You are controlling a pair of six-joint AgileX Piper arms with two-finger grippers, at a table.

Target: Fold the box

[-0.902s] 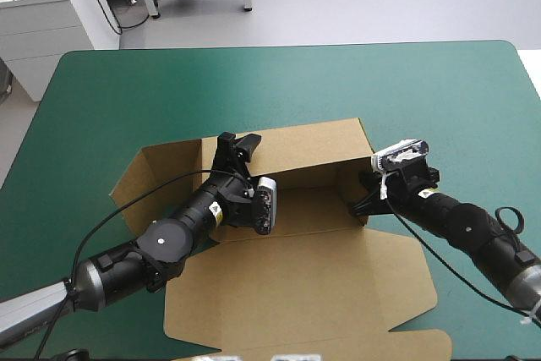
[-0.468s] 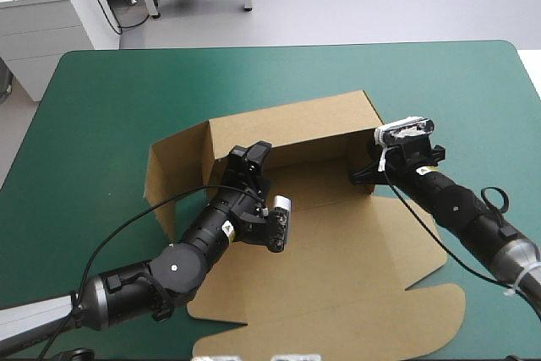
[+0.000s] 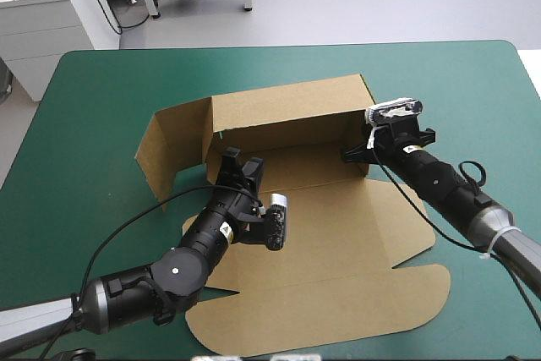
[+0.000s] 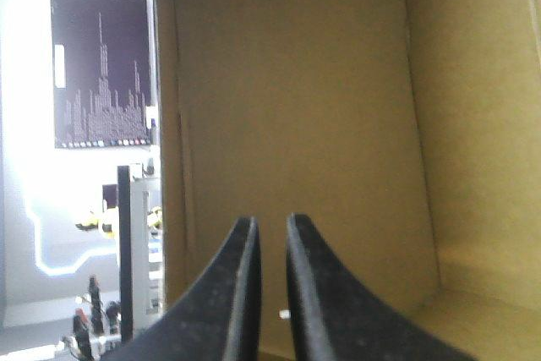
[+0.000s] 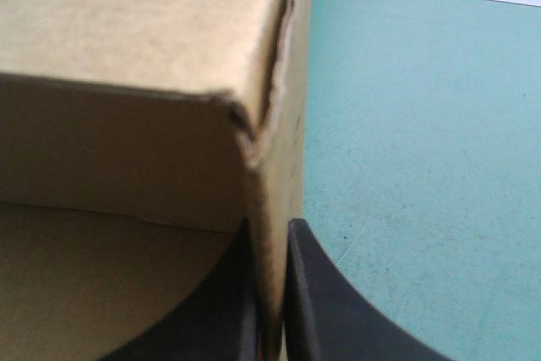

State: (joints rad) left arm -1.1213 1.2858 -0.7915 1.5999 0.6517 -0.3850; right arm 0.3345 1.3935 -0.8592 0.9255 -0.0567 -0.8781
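The box (image 3: 287, 120) lies mid-table (image 3: 101, 107), long axis left to right, far wall raised; my right gripper (image 3: 348, 155) is clamped on its right wall, and my left gripper (image 3: 239, 161), fingers nearly together on nothing, sits inside, nearest the splayed left flap (image 3: 169, 145).

The teal-green-covered table (image 3: 101, 90) is seen almost whole; rounded far corners are shown. Only the brown box (image 3: 338, 243) is laid directly on it, set mid-table toward the near edge; back and side walls are raised; the lid is spread flat.
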